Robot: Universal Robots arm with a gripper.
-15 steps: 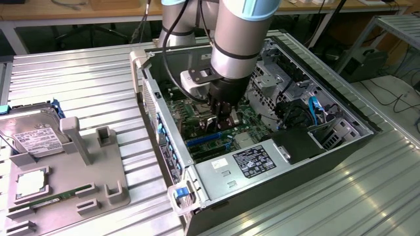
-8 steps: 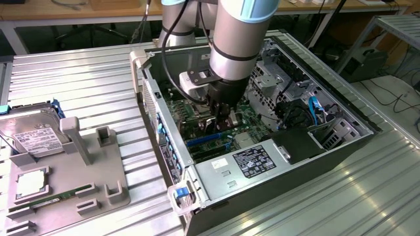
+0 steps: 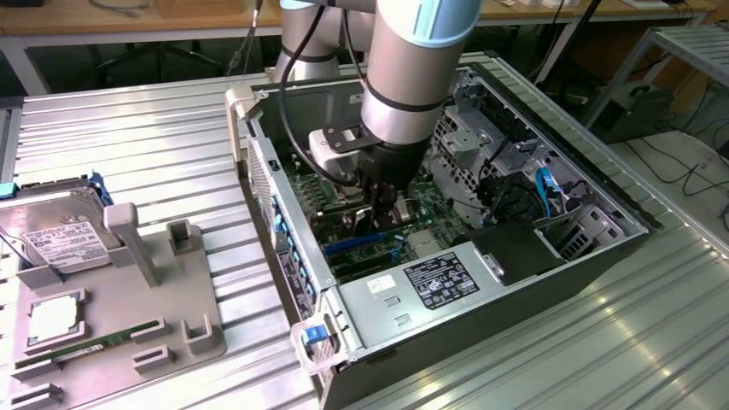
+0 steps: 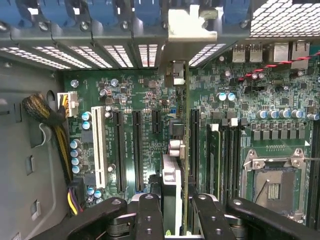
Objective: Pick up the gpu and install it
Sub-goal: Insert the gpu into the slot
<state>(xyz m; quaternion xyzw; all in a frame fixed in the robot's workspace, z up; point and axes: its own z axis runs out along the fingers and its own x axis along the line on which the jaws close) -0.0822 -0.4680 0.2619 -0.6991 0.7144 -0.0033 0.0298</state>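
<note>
Hard drive (image 3: 60,237), green RAM stick (image 3: 97,346) on grey holder (image 3: 171,295).

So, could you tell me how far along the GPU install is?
Pickup is done: the gripper holds the gpu edge-on inside the case, its bracket at the rear wall. In hand: lining it up over a slot on the motherboard. Left: full seating cannot be confirmed, and the grip is not yet released.

Motherboard (image 4: 150,100) green; slots (image 4: 119,150) black; latches (image 4: 55,12) blue; gpu (image 4: 192,27) bracket silvery; claw (image 4: 177,206) black.
</note>
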